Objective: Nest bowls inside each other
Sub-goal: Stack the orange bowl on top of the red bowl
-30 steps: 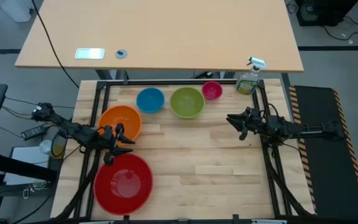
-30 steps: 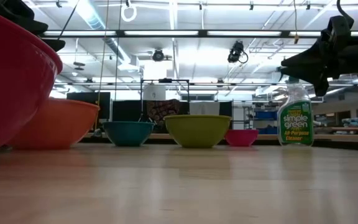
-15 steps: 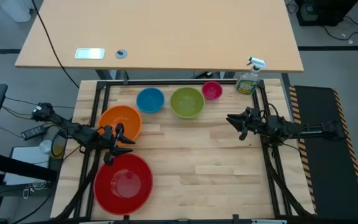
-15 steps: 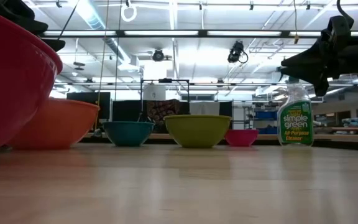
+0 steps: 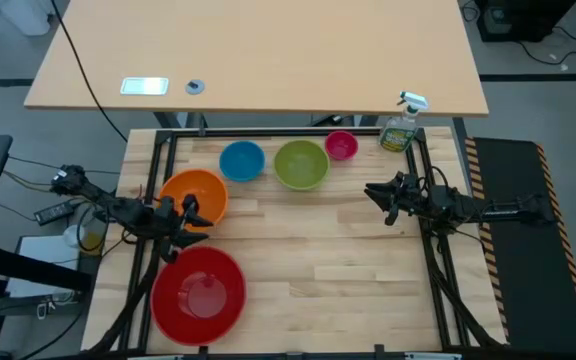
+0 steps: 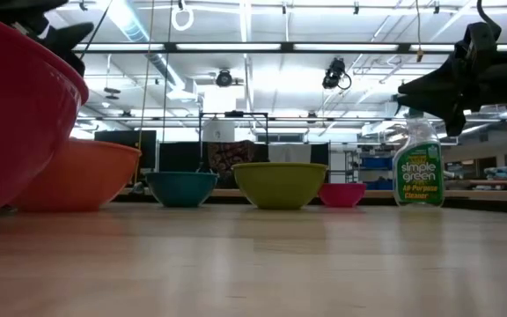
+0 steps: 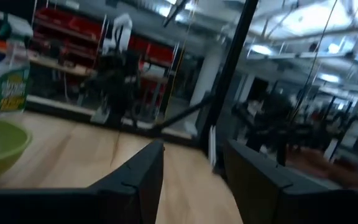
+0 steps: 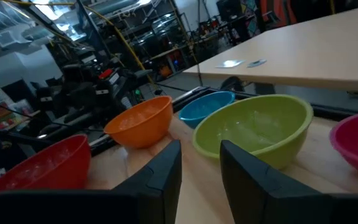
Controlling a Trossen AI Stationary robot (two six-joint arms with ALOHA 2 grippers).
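Five bowls stand upright on their bases on the wooden table (image 5: 348, 260). The red bowl (image 5: 199, 292) is at the near left, with the orange bowl (image 5: 194, 195) behind it. The blue bowl (image 5: 242, 161), green bowl (image 5: 301, 164) and pink bowl (image 5: 341, 146) form a row along the far edge. My left gripper (image 5: 198, 215) hangs open between the orange and red bowls, above the table, with nothing between its fingers (image 7: 191, 155). At the right, my right gripper (image 5: 378, 195) hangs open and empty, pointing at the bowls (image 8: 199, 149).
A spray bottle (image 5: 401, 125) of green liquid stands at the far right corner, beside the pink bowl. Dark frame rails (image 5: 438, 270) run along the table's sides. A second tabletop (image 5: 268, 60) lies beyond the far edge. Bare wood spans the middle and near right.
My left gripper has tipped its fingers upward where it hangs between the orange and red bowls, and its opening is unchanged. The bowls and my right gripper have kept still.
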